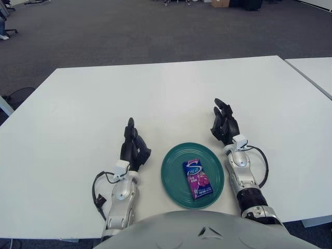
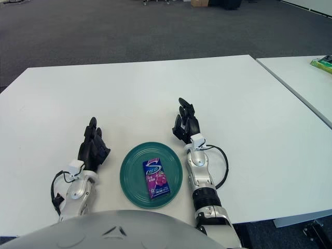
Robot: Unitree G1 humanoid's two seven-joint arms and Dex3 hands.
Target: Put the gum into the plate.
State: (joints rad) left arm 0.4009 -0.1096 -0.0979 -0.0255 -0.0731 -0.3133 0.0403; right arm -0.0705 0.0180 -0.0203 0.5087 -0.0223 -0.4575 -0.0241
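A purple and blue gum pack (image 1: 197, 178) lies flat inside the round green plate (image 1: 174, 171) near the table's front edge. It also shows in the right eye view (image 2: 156, 178). My right hand (image 1: 224, 124) is just right of and beyond the plate, fingers relaxed and holding nothing. My left hand (image 1: 134, 147) is left of the plate, fingers loosely extended and holding nothing. Neither hand touches the gum or the plate.
The white table (image 1: 155, 93) stretches far ahead of the plate. A second white table (image 2: 306, 78) stands to the right with a green object (image 2: 322, 63) on it. Grey carpet lies beyond.
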